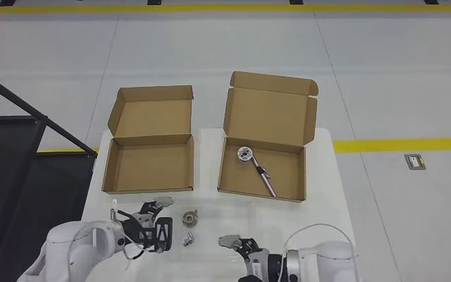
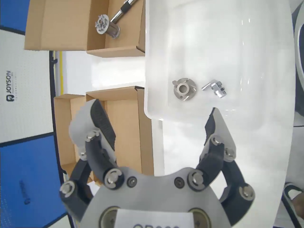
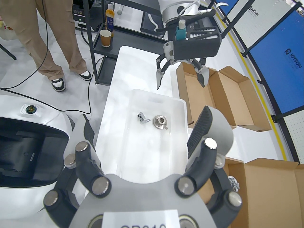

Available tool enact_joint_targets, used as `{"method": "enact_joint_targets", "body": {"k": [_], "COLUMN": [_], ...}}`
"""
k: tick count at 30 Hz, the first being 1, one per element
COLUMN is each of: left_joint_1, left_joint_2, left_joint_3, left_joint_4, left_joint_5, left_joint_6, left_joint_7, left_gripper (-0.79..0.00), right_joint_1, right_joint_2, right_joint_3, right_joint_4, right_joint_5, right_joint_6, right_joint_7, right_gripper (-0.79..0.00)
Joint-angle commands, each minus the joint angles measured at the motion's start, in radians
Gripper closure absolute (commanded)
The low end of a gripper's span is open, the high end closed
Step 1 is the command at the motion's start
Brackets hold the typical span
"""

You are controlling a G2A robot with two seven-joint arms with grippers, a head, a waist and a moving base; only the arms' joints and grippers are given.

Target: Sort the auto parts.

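Progress, top view: flanged hub [image 1: 245, 154] and rod [image 1: 265, 178] already in right box [image 1: 296, 176]; left box [image 1: 148, 166] yet to take a part. Round flange [image 1: 189, 218] and small bracket [image 1: 187, 240] lying in clear tray [image 1: 222, 218] at near side of table [image 1: 331, 190], close together, not touching. Roughly halfway by my read, two picks to go. Left hand [image 1: 164, 224] just beside tray end, level with round flange; right hand [image 1: 236, 244] at tray's near edge. Left wrist view: left hand [image 2: 154, 106] spread wide, nothing held, aimed along tray toward round flange, small bracket just beside that. Flanged hub and rod visible beyond in right box, left box close by the hand. Right wrist view: right hand [image 3: 144, 117] likewise wide open and holding nothing, hanging above tray, looking down its length at both loose parts. Left hand farther off over tray's far end, fingers apart and pointing mostly sideways, well above the parts. Best guess: round flange as next pick, left hand better placed for it; destination box not decidable from these views.
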Motion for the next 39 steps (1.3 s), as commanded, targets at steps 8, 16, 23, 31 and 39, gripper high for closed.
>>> {"method": "enact_joint_targets", "body": {"k": [8, 16, 23, 31, 39], "left_joint_1": [-0.058, -0.051, -0.108, -0.253, -0.492], "left_joint_2": [0.056, 0.055, 0.078, 0.154, 0.225], "left_joint_3": [0.056, 0.059, 0.127, 0.258, 0.535], "left_joint_4": [0.011, 0.010, -0.022, 0.019, 0.126], "left_joint_5": [-0.035, -0.039, 0.003, 0.024, 0.017], "left_joint_6": [0.000, 0.015, 0.000, 0.000, 0.000], "left_joint_7": [0.002, -0.004, -0.016, 0.092, 0.162], "left_gripper": [-0.785, -0.785, -0.785, -0.785, -0.785], "right_joint_1": [-0.007, -0.007, -0.083, -0.205, -0.311], "right_joint_2": [0.011, 0.011, 0.013, 0.020, 0.024], "right_joint_3": [0.015, 0.015, 0.106, 0.212, 0.247], "right_joint_4": [0.023, 0.023, -0.008, -0.037, -0.097], "right_joint_5": [0.003, 0.003, -0.024, -0.100, -0.197], "right_joint_6": [0.000, 0.000, 0.282, 0.523, 0.619], "right_joint_7": [-0.029, -0.029, -0.155, -0.207, -0.223], "right_gripper": [-0.785, -0.785, -0.785, -0.785, -0.785]}}
